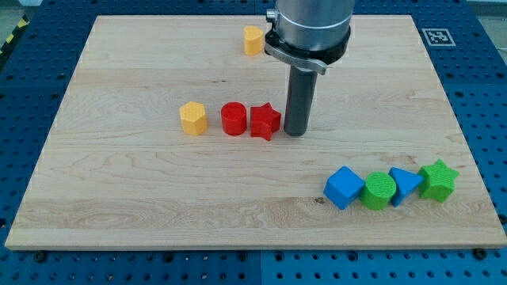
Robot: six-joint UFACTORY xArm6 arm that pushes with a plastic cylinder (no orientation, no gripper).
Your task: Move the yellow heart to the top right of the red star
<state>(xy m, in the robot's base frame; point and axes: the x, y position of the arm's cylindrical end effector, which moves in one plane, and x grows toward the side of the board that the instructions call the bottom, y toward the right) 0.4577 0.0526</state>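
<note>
The yellow heart [253,39] lies near the view's top edge of the wooden board, a little left of the arm's housing. The red star [264,122] sits at the board's middle, close to a red cylinder [234,119] on its left. My tip [295,131] stands on the board just to the right of the red star, very close to it or touching it; I cannot tell which. The yellow heart is up and to the left of the tip, well apart from it.
A yellow hexagon [193,118] lies left of the red cylinder. At the view's bottom right stand a blue cube [344,188], a green cylinder [379,190], a blue triangle [405,185] and a green star [438,180] in a row. The board [119,206] has edges all round.
</note>
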